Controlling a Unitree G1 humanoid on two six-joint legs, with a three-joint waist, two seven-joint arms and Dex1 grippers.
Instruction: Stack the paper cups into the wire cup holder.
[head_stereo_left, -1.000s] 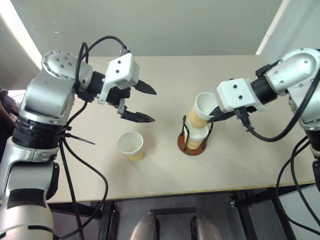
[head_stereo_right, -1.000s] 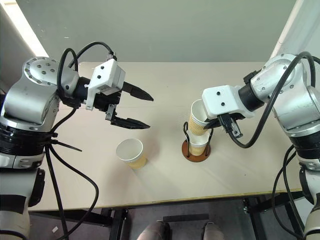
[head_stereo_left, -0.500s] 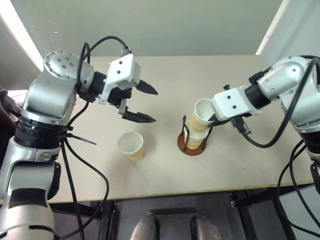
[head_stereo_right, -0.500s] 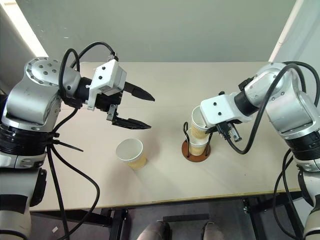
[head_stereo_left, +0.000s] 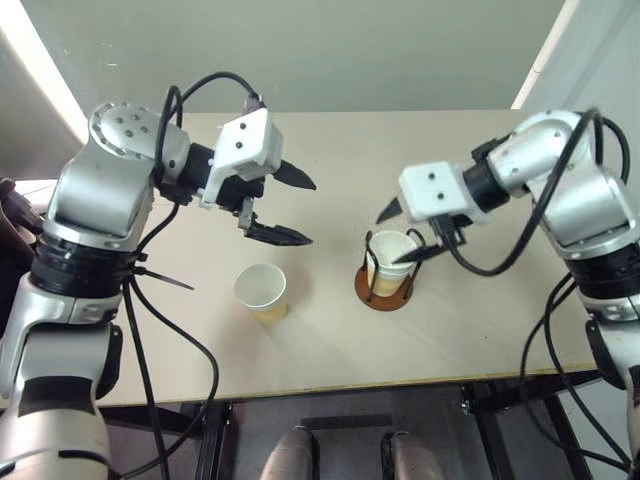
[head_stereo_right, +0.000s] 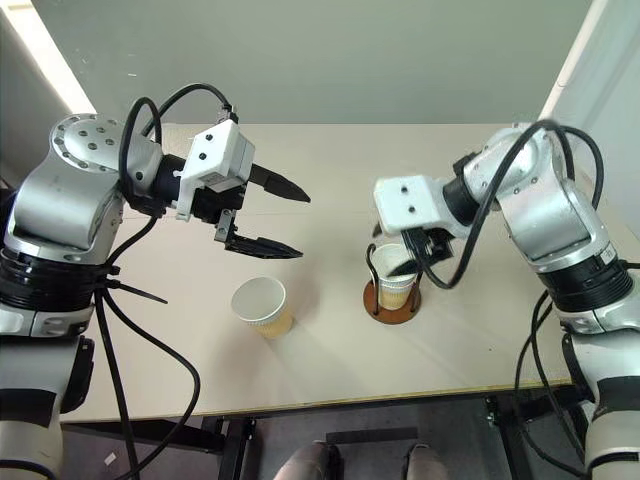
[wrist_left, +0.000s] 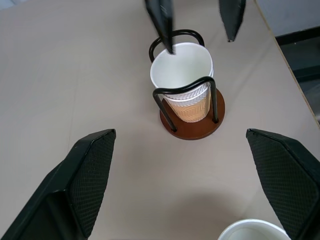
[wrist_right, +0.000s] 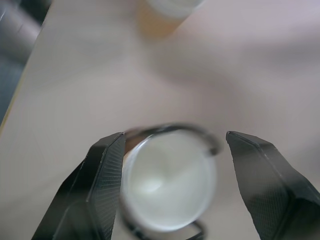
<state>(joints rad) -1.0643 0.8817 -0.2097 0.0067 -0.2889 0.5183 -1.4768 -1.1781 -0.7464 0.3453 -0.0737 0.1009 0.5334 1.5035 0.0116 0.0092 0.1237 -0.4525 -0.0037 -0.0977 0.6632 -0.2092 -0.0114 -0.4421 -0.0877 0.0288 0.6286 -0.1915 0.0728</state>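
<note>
The wire cup holder (head_stereo_left: 384, 287), a reddish-brown disc with two black wire loops, stands right of the table's middle. Two paper cups (head_stereo_left: 391, 250) sit nested inside it, white mouth up. My right gripper (head_stereo_left: 390, 238) is open just above them, one finger on each side of the top rim; in the right wrist view the white mouth (wrist_right: 170, 180) lies between its fingers (wrist_right: 105, 175). A third paper cup (head_stereo_left: 262, 290) stands upright alone to the left. My left gripper (head_stereo_left: 300, 208) hovers open and empty above the table, pointing toward the holder (wrist_left: 192, 127).
The tan table (head_stereo_left: 480, 330) has bare room around the holder and the loose cup. Its front edge runs just below both. A grey wall stands behind the far edge.
My right gripper swung left over the holder and opened, letting go of the cup; that cup dropped from tilted above the holder to nested in the lower cup. The left arm stayed put.
</note>
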